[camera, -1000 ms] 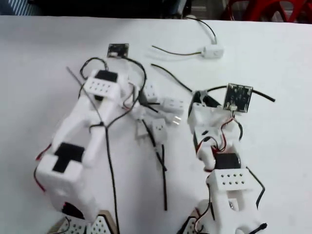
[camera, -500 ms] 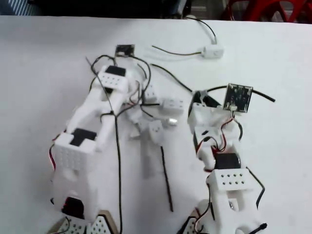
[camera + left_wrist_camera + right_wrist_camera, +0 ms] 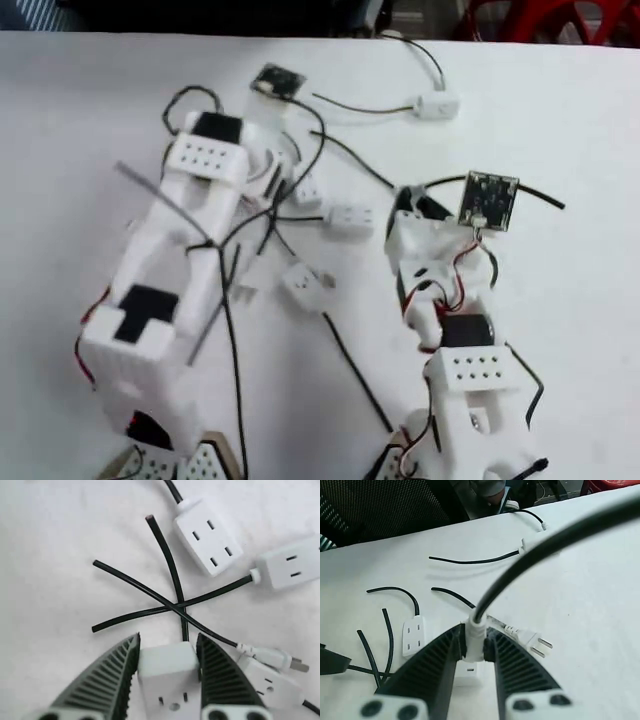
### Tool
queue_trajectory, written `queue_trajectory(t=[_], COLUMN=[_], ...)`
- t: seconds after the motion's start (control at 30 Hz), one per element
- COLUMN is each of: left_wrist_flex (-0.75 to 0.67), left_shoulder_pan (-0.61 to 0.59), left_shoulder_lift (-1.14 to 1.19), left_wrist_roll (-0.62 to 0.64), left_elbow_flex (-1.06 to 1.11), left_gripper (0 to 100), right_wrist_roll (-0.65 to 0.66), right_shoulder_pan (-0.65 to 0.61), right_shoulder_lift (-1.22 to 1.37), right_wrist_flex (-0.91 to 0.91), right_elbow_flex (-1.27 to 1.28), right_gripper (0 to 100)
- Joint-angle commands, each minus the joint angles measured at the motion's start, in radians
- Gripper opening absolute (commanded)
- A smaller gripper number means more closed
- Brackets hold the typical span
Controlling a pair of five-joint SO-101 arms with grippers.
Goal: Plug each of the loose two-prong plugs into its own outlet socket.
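**Hazards, as I judge them**
- Black cords (image 3: 172, 587) cross one another just in front of the left end effector (image 3: 167, 639). If the block it holds is dragged, it may snag them and pull the neighbouring pieces out of line.
- The loose plug (image 3: 265, 656) lies just beside that block with its prongs pointing away. A nudge could roll it or push it farther from any slot.
- The right arm's cord arches up from its grip. Tension in it could tilt the piece and skew the prongs at insertion.
- A block pinched only by its two side faces could pivot under the push of a plug.

**Left end effector**
- Jaws partly closed and clamped on a white socket block (image 3: 167, 675), one pad on each side face, slots facing up.
- The block sits low over the worktop (image 3: 80, 100). I cannot tell whether it is touching.

**Right end effector** (image 3: 475, 630)
- Jaws nearly together, pinching a white cord-end piece (image 3: 474, 642) that stands upright.
- A white block (image 3: 469, 672) sits directly beneath it. I cannot tell whether any prongs are seated in it.

**Task items at rest**
- Two double outlets lie near each other beyond the crossed cords, slots up and unoccupied.
- Far outlet (image 3: 437, 104) sits well apart, near the worktop's back edge.
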Motion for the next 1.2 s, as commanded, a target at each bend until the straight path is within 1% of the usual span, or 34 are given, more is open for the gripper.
queue_trajectory(t=[0.0,0.1,0.17,0.3,0.43,0.5,0.57,0.67,0.77,0.93,1.03,1.17], left_wrist_flex=[0.038,0.071,0.089,0.132,0.143,0.163,0.183,0.195,0.190,0.146,0.083,-0.020], left_shoulder_pan=[0.007,0.002,-0.001,0.001,-0.002,-0.008,-0.015,-0.025,-0.030,-0.030,-0.036,-0.082], left_shoulder_lift=[-0.143,-0.163,-0.166,-0.171,-0.173,-0.173,-0.180,-0.236,-0.318,-0.447,-0.504,-0.582], left_wrist_roll=[-0.176,-0.313,-0.381,-0.448,-0.446,-0.414,-0.373,-0.359,-0.359,-0.359,-0.359,-0.359], left_elbow_flex=[-0.021,-0.021,-0.021,-0.021,-0.020,-0.025,-0.028,-0.006,0.040,0.186,0.307,0.456], left_gripper=[3,3,3,3,3,4,8,15,18,21,22,22], right_wrist_roll=[-0.003,-0.005,-0.003,-0.003,-0.003,-0.003,-0.003,-0.003,-0.003,-0.003,-0.003,-0.003], right_shoulder_pan=[0.008,0.008,0.008,0.007,0.007,0.007,0.005,0.001,0.001,0.001,0.001,0.001], right_shoulder_lift=[-0.013,-0.013,-0.013,-0.013,-0.013,-0.013,-0.013,-0.013,-0.013,-0.013,-0.013,-0.013], right_wrist_flex=[-0.021,-0.021,-0.025,-0.027,-0.024,-0.024,-0.024,-0.024,-0.022,-0.022,-0.022,-0.022], right_elbow_flex=[-0.006,-0.006,0.003,0.003,0.003,0.003,0.003,0.003,0.003,0.003,0.003,0.003], right_gripper=[1.7,1.7,1.7,1.7,1.7,1.7,1.7,1.7,1.7,1.7,1.7,1.7])
